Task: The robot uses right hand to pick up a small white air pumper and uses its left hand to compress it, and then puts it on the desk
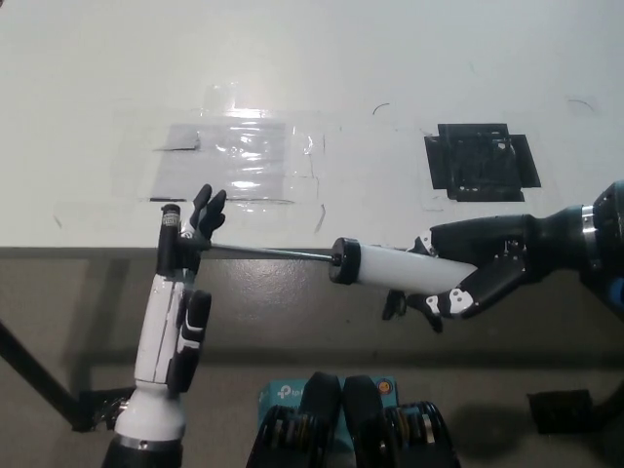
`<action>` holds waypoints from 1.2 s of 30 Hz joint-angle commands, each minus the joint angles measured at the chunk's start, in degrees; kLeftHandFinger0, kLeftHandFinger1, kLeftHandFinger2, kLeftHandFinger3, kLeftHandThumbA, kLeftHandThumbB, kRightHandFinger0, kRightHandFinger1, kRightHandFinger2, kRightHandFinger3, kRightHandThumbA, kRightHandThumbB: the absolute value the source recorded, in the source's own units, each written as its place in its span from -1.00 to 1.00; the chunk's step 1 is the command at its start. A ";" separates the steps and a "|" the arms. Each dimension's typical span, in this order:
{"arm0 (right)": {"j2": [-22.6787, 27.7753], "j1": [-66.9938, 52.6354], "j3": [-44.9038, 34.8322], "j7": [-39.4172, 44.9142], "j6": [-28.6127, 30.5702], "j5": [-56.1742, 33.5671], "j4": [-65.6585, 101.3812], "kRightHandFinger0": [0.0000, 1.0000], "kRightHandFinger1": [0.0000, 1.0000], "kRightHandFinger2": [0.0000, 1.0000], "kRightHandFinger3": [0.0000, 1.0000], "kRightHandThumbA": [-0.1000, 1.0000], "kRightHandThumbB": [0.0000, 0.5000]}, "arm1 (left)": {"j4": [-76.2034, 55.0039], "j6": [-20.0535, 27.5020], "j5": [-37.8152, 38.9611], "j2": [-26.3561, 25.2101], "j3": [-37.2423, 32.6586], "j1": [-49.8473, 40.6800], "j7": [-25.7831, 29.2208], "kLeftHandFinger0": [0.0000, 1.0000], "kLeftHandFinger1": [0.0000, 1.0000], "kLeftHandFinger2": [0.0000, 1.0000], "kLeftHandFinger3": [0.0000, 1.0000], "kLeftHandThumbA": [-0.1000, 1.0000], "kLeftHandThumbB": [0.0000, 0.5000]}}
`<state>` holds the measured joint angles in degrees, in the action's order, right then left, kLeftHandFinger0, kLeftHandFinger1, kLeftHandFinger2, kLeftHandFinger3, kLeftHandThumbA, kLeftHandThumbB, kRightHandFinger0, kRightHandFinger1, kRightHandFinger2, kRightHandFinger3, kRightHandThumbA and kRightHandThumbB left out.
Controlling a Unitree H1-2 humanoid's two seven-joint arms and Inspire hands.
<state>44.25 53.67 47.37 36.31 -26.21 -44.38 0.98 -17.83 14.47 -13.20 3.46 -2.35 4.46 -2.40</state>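
The black right hand (466, 278) reaches in from the right and wraps its fingers around the white barrel of the air pump (395, 269), holding it in the air in front of the near edge of the desk (312, 58). The pump lies almost level, its black collar end pointing toward the left side and its thin metal rod (268, 253) drawn out along the desk edge. At the far end of the rod sits the black handle (171, 239), standing roughly upright. The white left hand (190, 239) is raised at the lower left with its dark fingers against that handle; they look open and stretched out rather than closed, though from this angle it is hard to tell whether they truly grip it or only press on it. On the desk above the left hand lies a patch of clear shiny tape (239, 161), and farther right, well apart from the pump, a square of black tape (481, 162).
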 commanded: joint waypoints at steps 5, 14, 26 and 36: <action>2.77 3.38 -1.22 0.04 -0.72 -3.83 1.40 -1.00 -0.48 0.13 -0.32 -1.00 -0.14 | -0.21 -1.27 1.29 -1.30 3.05 2.63 2.03 1.00 1.00 1.00 1.00 1.00 0.03; 4.35 4.36 -1.42 -0.06 -0.72 -7.21 1.22 -1.00 -0.31 0.30 -0.36 -1.00 -0.16 | 4.23 -4.30 5.43 -3.95 5.74 4.69 0.78 1.00 1.00 1.00 1.00 1.00 0.01; 5.02 4.02 -3.14 -1.39 -0.72 -6.54 2.38 -1.00 -0.38 0.22 -1.00 -1.00 -0.17 | 6.36 -5.11 6.81 -5.46 5.94 5.58 1.08 1.00 1.00 1.00 1.00 1.00 0.20; 4.12 3.97 -1.31 -0.48 -0.72 -4.28 -0.15 -1.00 -0.38 0.21 -0.97 -1.00 -0.21 | -3.93 -6.36 11.14 -5.32 5.29 5.41 0.23 1.00 1.00 1.00 1.00 1.00 0.28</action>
<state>47.16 54.18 46.11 35.31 -26.27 -48.77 1.27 -16.95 8.35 -5.03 -1.61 3.18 8.54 -2.02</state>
